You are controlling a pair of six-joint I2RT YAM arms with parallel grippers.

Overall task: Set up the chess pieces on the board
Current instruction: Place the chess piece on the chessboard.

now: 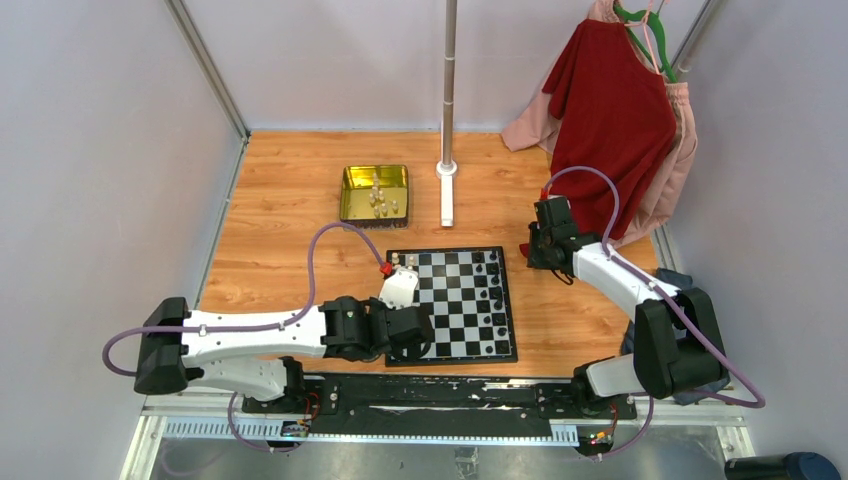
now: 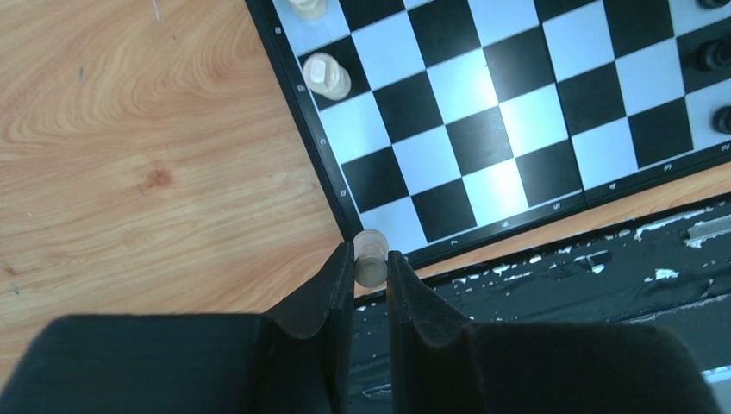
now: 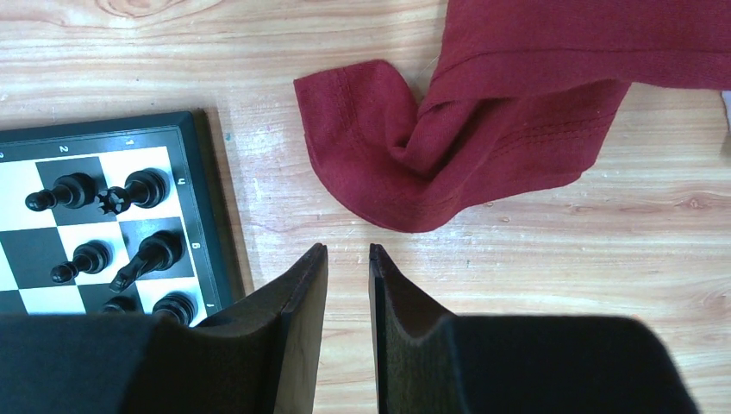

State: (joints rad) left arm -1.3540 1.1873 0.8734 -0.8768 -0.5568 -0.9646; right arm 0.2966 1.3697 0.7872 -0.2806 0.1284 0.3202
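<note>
Cream chess piece [image 2: 371,264] pinched by left end effector [image 2: 369,256].

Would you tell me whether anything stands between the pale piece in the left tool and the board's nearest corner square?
Nothing visible does: the pale piece is right at that bare corner of the board.

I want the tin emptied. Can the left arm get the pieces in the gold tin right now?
Probably not yet: the left gripper is shut on a cream piece. The tin lies open with nothing in between, so afterwards it likely could.
</note>
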